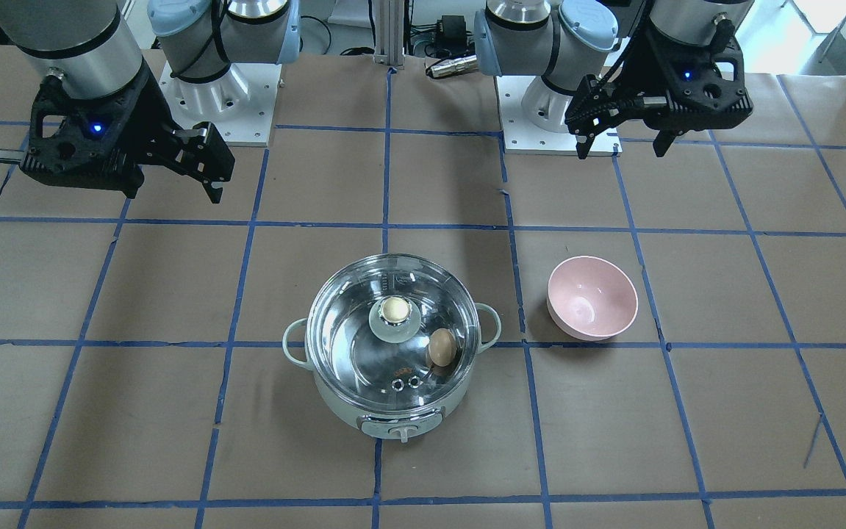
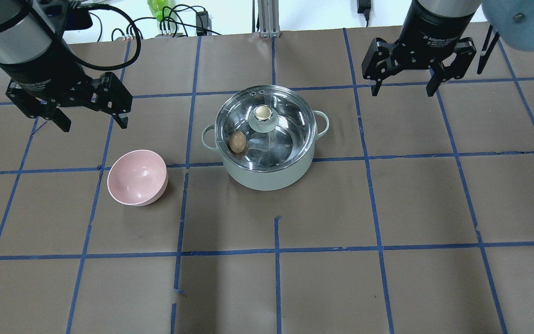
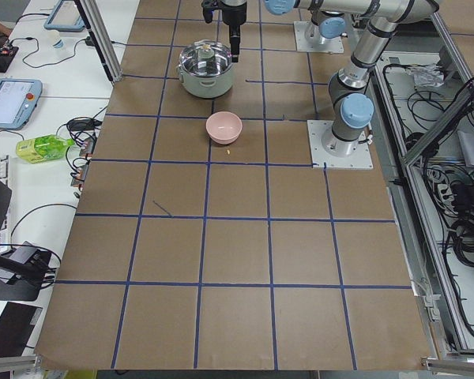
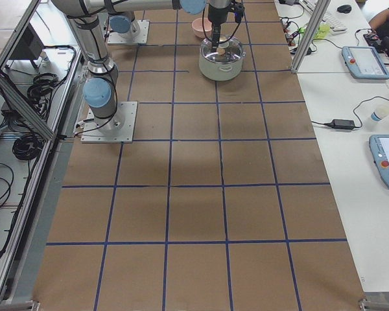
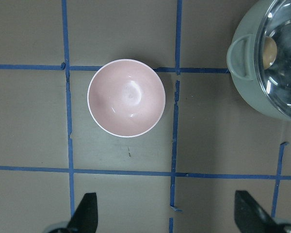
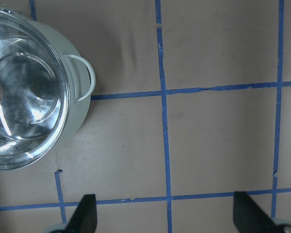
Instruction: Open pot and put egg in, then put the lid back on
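Observation:
The mint-green pot stands mid-table, control knob facing away from me. The clear glass lid sits closed on it, cream knob on top. The tan egg lies inside the pot under the glass, also in the front view and the left wrist view. My left gripper is open and empty, raised left of the pot, above the pink bowl. My right gripper is open and empty, raised at the far right of the pot.
An empty pink bowl stands left of the pot; it shows below the left wrist camera. The table is brown paper with a blue tape grid. The pot's right loop handle shows in the right wrist view.

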